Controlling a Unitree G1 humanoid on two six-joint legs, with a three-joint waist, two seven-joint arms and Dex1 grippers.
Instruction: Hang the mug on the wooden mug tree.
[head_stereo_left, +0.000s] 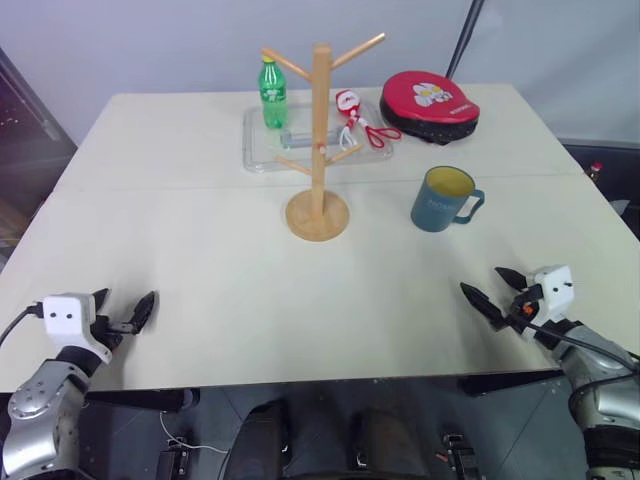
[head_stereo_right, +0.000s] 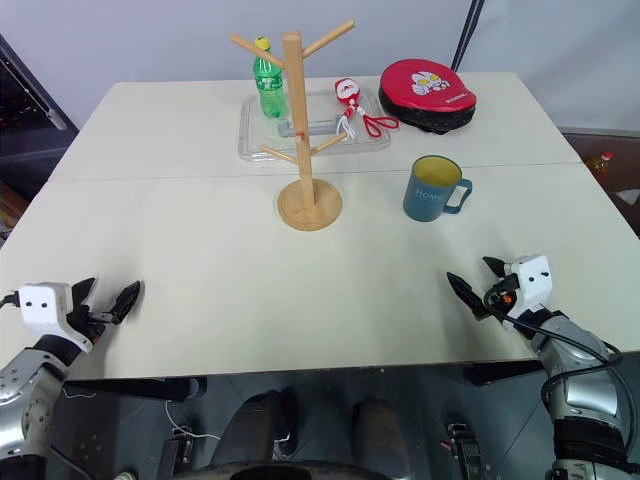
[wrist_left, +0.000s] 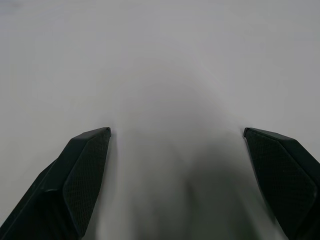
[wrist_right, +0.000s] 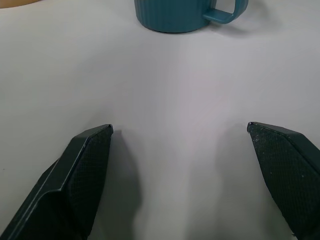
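The teal-blue mug with a yellow inside stands upright on the cream table, its handle pointing right; its base also shows in the right wrist view. To its left stands the wooden mug tree, an upright post on a round disc with bare angled pegs. My right gripper rests low near the table's front right edge, open and empty, well short of the mug. At the front left, my left gripper is open and empty too, above bare table.
Behind the tree lies a clear tray holding a green bottle and red-handled scissors. A red round pad sits at the back right. A dark pole leans behind the table.
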